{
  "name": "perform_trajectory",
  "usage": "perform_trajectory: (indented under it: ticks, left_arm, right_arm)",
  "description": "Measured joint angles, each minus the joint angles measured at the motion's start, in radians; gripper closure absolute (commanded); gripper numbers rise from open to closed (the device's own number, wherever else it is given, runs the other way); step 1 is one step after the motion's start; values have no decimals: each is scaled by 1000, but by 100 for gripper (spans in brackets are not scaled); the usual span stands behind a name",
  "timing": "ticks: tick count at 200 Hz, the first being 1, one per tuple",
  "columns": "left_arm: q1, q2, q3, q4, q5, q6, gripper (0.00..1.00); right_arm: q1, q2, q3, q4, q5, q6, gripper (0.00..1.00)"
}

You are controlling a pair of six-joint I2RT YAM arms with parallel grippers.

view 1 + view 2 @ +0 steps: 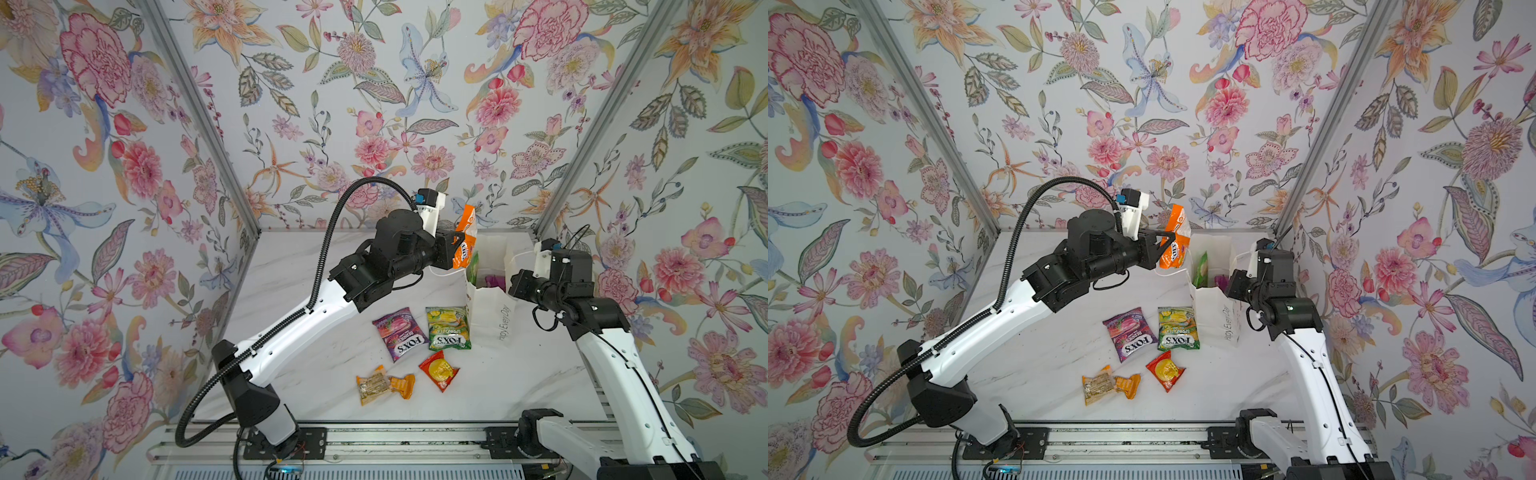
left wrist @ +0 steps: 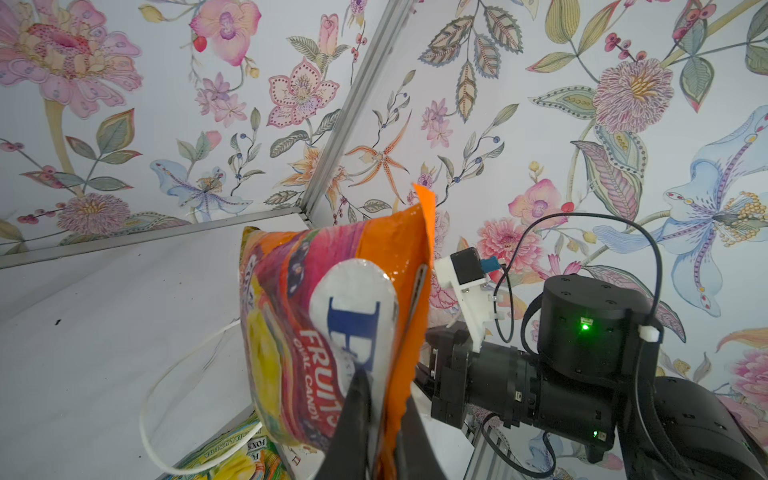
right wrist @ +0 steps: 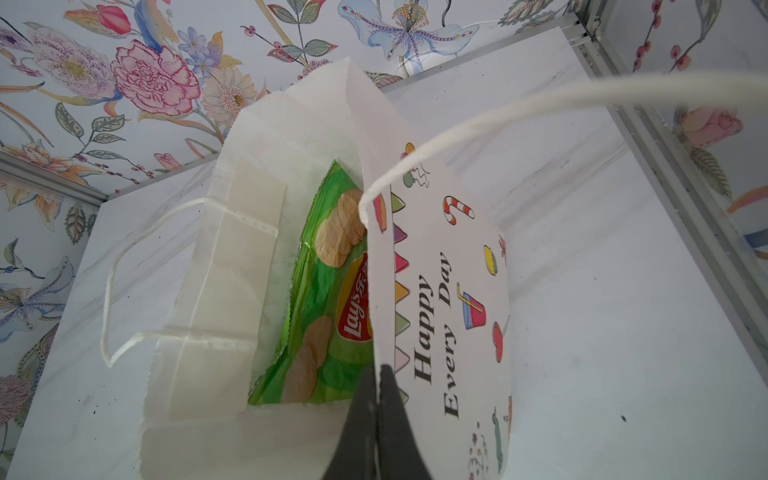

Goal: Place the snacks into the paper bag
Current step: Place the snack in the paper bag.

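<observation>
Pinching one orange candy bag (image 1: 466,239), left hand (image 2: 384,386); right hand (image 3: 379,374) nipping paper bag (image 3: 436,291) rim; five packets (image 1: 400,334) (image 1: 447,329) (image 1: 438,370) (image 1: 372,384) (image 1: 402,385) loose.

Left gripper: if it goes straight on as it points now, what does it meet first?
Probably the wallpapered wall, above the paper bag, the held orange candy bag touching first.

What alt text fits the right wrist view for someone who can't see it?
The right gripper is shut on the rim of the white paper bag, on its "Happy Every Day" side, with the mouth open. A green chips bag stands inside, and a white cord handle arcs across above the marble table.
</observation>
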Motion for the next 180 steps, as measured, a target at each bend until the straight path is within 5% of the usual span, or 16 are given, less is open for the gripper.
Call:
perform_trajectory:
  ticks: [180]
  left_arm:
    - [-24,394,305,-34,131,-98,100]
  right_arm:
    - [0,-23,-1,-22,23,0,100]
